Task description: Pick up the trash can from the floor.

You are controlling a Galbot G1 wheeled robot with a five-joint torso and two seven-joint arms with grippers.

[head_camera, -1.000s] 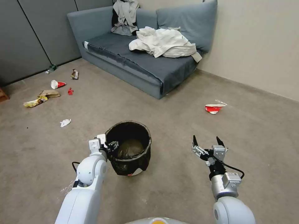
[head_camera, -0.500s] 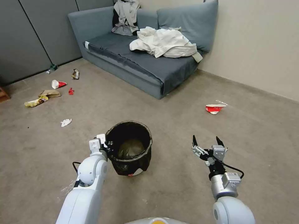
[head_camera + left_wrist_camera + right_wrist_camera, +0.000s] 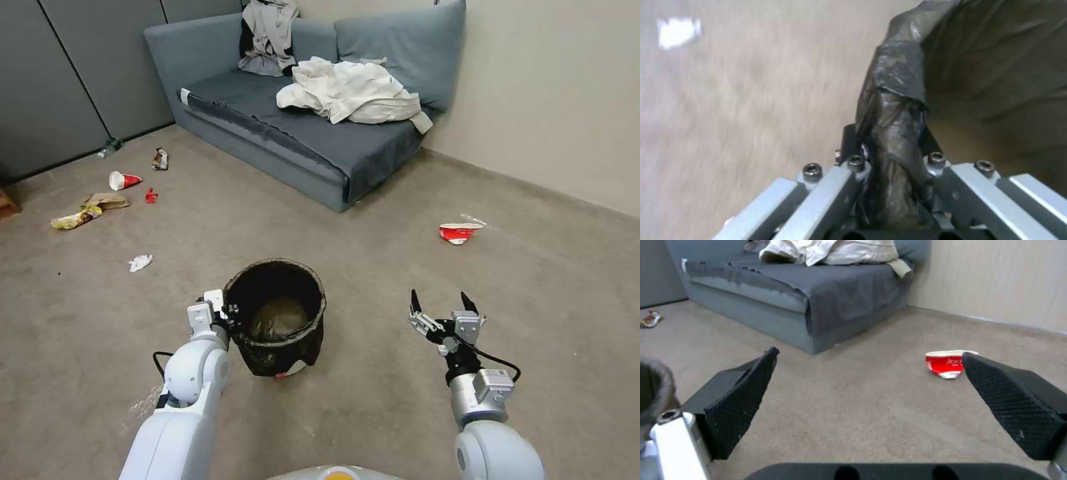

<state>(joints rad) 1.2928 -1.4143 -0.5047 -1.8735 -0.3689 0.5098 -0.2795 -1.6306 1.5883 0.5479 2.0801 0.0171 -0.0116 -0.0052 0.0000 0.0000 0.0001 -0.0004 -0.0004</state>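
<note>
Head view: the bin point(image 3: 277, 320) stands upright on the floor point(image 3: 373, 400) near the centre, its dark bag folded over the rim and a patch of white wall bare at its base. The left claw point(image 3: 230, 315) sits at the bin's 9 o'clock, clamped on the bagged rim. The right claw point(image 3: 440, 308) hovers at the bin's 3 o'clock, well apart from it, its two black fingers spread. A crushed red cup point(image 3: 459, 232) lies on the floor at about 2 o'clock from the bin, and a sofa point(image 3: 320, 133) with pale clothes stands at 12 o'clock. Litter point(image 3: 100, 200) is scattered toward 10 o'clock.

Left wrist view: the left claw point(image 3: 889, 156) has its jaws pinched on the bin's rim point(image 3: 896, 110), one finger outside the wall and one inside, with crinkled bag between them. The floor point(image 3: 751, 100) shows beside the bin.

Right wrist view: the right claw point(image 3: 871, 396) is wide open with bare floor point(image 3: 853, 413) between its textured pads. The cup point(image 3: 947, 364) lies just beside the tip of one finger, and the sofa point(image 3: 818, 306) stands beyond.
</note>
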